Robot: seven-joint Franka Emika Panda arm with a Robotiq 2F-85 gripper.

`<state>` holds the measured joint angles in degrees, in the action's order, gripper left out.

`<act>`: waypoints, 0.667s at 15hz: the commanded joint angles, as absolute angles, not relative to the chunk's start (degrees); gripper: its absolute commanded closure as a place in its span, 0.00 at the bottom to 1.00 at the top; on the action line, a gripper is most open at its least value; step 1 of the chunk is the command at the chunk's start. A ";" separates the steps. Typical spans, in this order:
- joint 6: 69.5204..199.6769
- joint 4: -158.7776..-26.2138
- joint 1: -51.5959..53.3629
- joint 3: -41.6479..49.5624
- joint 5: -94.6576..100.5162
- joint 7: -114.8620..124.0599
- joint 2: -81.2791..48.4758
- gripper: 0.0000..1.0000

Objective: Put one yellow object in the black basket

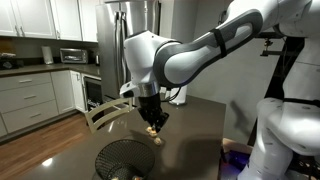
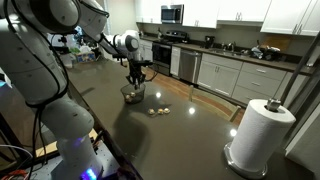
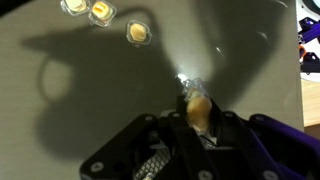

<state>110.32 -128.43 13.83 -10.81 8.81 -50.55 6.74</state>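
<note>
My gripper [image 3: 198, 118] is shut on a small yellow object [image 3: 198, 106] and holds it above the dark table. In both exterior views the gripper [image 1: 152, 120] [image 2: 137, 80] hangs above the black basket [image 1: 120, 158] [image 2: 133, 96], a round wire-mesh bin on the table. The held lump shows at the fingertips [image 1: 152, 128]. Three more yellow objects [image 3: 101, 12] lie on the table beyond the gripper; they also show in the exterior views [image 1: 158, 140] [image 2: 156, 111]. A patch of basket mesh [image 3: 150, 162] shows under the fingers in the wrist view.
A paper towel roll [image 2: 258, 135] stands on the table's near corner. A chair back [image 1: 105, 115] is at the table's far edge. Kitchen cabinets [image 1: 30, 95] and a fridge [image 1: 130, 30] stand behind. The robot's base [image 1: 285, 130] is beside the table.
</note>
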 commanded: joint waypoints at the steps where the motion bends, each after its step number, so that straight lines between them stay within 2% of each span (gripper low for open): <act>1: 109.87 -126.65 14.09 -10.51 5.02 -56.30 6.43 0.93; 10: 110.25 -124.36 14.12 -10.43 -5.43 -65.96 5.81 0.93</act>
